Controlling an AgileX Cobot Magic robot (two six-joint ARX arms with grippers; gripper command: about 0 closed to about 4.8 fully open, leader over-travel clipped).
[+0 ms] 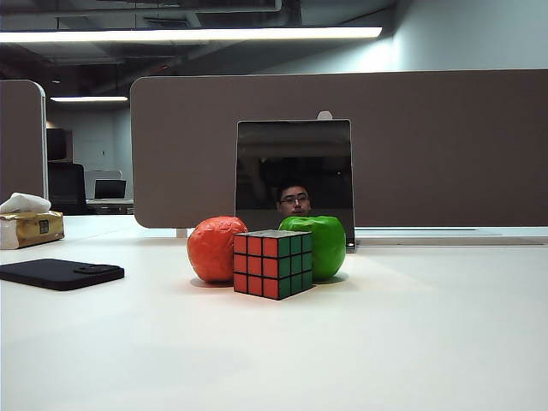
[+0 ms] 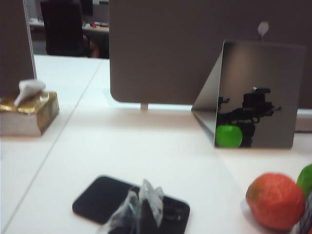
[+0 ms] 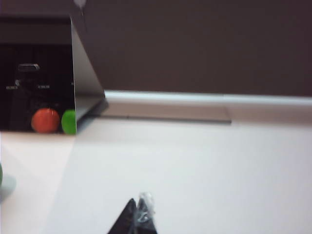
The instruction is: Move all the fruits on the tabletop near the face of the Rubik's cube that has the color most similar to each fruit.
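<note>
The Rubik's cube [image 1: 272,263] stands mid-table, its red-orange face turned front-left and its green face front-right. The crinkly orange-red fruit [image 1: 216,248] [image 2: 275,201] sits just behind the cube's left side, close to the red face. Behind the cube's right side, next to the green face, rests the green apple [image 1: 324,244] [image 2: 306,179]. Neither arm shows in the exterior view. My left gripper [image 2: 141,197] is shut and empty, hovering left of the fruits short of a black phone. My right gripper [image 3: 138,204] is shut and empty above bare table to the right.
A flat black phone [image 1: 60,273] [image 2: 97,200] lies on the left of the white tabletop [image 1: 411,325]. A tissue box [image 1: 30,224] [image 2: 29,112] stands at the far left. An upright mirror panel [image 1: 294,163] [image 3: 36,73] behind the fruits reflects them. A brown partition [image 1: 428,145] closes the back.
</note>
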